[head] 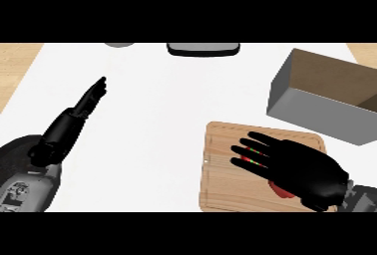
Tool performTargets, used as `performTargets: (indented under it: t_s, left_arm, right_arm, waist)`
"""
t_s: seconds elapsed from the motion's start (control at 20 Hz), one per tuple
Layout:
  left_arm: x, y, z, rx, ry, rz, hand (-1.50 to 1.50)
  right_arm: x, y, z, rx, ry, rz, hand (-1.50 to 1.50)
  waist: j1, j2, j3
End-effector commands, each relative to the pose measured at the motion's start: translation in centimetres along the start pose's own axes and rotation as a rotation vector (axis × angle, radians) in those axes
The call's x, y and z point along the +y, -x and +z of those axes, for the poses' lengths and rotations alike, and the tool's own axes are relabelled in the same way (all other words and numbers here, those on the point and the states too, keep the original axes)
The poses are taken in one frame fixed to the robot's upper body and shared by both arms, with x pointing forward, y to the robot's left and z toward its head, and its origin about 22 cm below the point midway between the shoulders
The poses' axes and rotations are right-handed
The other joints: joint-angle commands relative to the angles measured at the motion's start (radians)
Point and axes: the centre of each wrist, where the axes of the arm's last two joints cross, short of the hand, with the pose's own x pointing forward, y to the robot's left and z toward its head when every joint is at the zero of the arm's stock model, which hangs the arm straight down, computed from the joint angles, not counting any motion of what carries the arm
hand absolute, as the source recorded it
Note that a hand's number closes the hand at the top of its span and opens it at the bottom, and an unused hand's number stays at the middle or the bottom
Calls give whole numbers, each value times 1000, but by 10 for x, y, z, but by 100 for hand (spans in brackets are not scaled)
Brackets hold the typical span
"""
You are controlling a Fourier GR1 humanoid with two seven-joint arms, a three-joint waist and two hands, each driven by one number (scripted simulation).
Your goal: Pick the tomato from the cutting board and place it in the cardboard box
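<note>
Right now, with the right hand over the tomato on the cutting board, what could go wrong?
1. The right hand covers most of the tomato, only red slivers showing, so a grasp cannot be confirmed; it might roll off across the cutting board.
2. The cardboard box stands just beyond the board with tall walls; a low carry could catch its near wall.

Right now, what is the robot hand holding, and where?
The right robot hand covers the tomato on the board from above; a grip cannot be told. The left robot hand holds nothing.
</note>
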Motion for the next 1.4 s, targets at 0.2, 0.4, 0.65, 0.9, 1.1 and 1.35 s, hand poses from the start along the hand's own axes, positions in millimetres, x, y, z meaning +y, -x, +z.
performTargets:
  t_s: [0.2, 0.4, 0.65, 0.9, 1.1, 1.35]
  left_arm:
    - [0, -22, -14, 2, 0, 16, 0]
    - [9, -5, -2, -4, -2, -2, 0]
    - [1, -5, -6, 16, -5, 4, 0]
    - [1, -22, -13, 0, 6, 11, 0]
    - [-7, -19, 1, -2, 5, -9, 0]
    - [12, -6, 9, 7, 14, 0, 0]
  right_arm:
    - [17, 21, -4, 58, -25, 57, -150]
    - [34, -1, -32, 59, -23, 44, -150]
    - [38, 10, -35, 17, -46, 30, -150]
    - [66, 12, -48, 31, -62, 12, -150]
    - [60, 15, -53, 78, -61, 56, -150]
    - [70, 29, -59, 105, -47, 46, -150]
  waist:
    - [1, 0, 0]
    - [0, 0, 0]
    - [-1, 0, 0]
    - [0, 0, 0]
    - [1, -1, 0]
    - [2, 0, 0]
